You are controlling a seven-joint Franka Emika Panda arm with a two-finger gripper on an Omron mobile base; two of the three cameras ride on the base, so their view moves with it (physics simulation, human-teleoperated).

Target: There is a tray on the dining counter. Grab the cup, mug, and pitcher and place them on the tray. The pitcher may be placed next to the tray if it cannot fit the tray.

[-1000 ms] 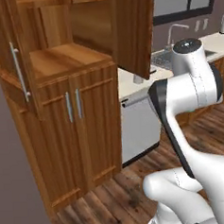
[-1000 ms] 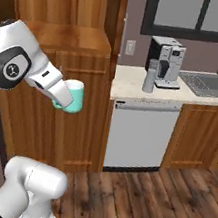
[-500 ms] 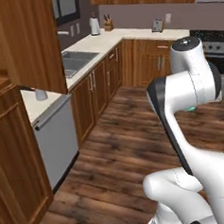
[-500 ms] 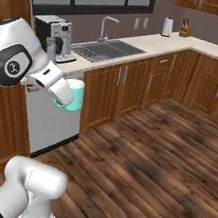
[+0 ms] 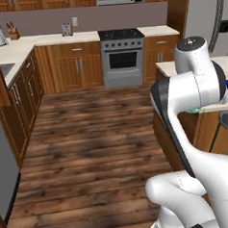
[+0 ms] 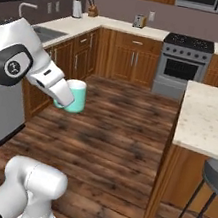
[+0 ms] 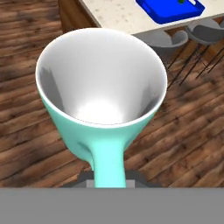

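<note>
I see gripper (image 7: 107,183) clamped on mug (image 7: 101,98) handle, fingertips mostly hidden behind it; tray (image 7: 171,9) cut off at hand view's top right, contents unclear

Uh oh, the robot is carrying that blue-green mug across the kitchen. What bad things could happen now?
1. The claw seems to pinch the mug by its thin handle alone, high above the wooden floor, so a jolt might make it slip or swing.
2. The dining counter edge and a stool stand between robot and tray; the arm or mug could bump them.
3. Something small already sits on the tray, so the mug might knock it.
</note>
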